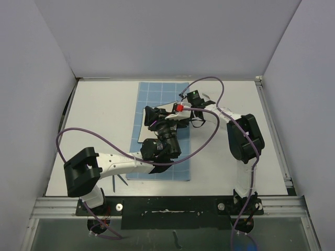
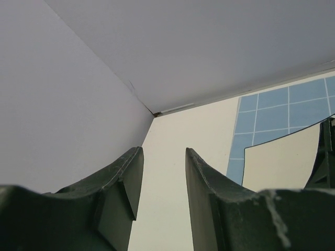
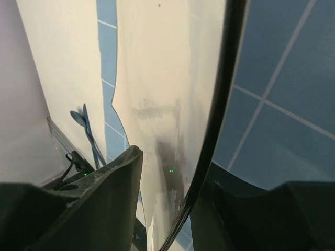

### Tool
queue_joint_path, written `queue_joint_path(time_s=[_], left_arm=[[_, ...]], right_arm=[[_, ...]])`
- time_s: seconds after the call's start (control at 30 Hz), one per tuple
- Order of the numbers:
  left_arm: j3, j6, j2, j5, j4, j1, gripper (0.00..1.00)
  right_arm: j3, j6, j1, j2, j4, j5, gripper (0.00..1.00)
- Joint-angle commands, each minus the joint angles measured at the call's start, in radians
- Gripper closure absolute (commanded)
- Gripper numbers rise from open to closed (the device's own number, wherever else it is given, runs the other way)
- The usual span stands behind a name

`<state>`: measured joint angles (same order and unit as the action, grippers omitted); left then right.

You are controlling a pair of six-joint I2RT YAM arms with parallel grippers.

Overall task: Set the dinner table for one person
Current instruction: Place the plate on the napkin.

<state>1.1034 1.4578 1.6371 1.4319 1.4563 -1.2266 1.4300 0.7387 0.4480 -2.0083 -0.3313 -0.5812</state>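
One white plate (image 3: pixel 162 78) with a dark rim runs between the two spread fingers of the right hand (image 3: pixel 172 172); I cannot tell whether they press it. Under and beyond the plate lies one blue gridded mat (image 3: pixel 282 68). Farther to this hand's left, what look like two blue utensils (image 3: pixel 86 128) rest on the one white worktop (image 2: pixel 199 117). The left hand (image 2: pixel 163 151) is released and empty, with bare worktop ahead of it.

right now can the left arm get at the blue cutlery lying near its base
probably yes. the cutlery lies uncovered on the table off the mat's near left corner, and the left claw is open and empty, though out by the plate, so the arm would have to fold back.
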Motion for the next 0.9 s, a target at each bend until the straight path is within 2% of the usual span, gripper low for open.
queue_joint_path(time_s=[0.0,0.2,0.4,0.67,0.73,0.87], left_arm=[[-0.006,-0.01,-0.047,-0.018,0.055,0.008,0.64],[-0.022,-0.011,-0.053,-0.007,0.055,0.007,0.64],[-0.013,-0.013,-0.034,-0.004,0.054,0.007,0.64],[0.022,-0.003,-0.008,-0.007,0.055,0.007,0.65],[0.024,-0.001,-0.01,-0.008,0.055,0.007,0.65],[0.018,0.001,-0.025,-0.006,0.055,0.006,0.65]], right_arm=[[-0.003,-0.067,0.011,0.034,0.0,0.023,0.63],[-0.079,-0.13,0.011,0.034,-0.054,0.091,0.69],[-0.014,-0.199,0.009,0.034,-0.189,0.183,0.65],[0.14,-0.221,0.008,-0.023,-0.306,0.182,0.6],[0.171,-0.219,0.009,-0.035,-0.33,0.187,0.55],[0.177,-0.219,0.015,-0.04,-0.345,0.213,0.56]])
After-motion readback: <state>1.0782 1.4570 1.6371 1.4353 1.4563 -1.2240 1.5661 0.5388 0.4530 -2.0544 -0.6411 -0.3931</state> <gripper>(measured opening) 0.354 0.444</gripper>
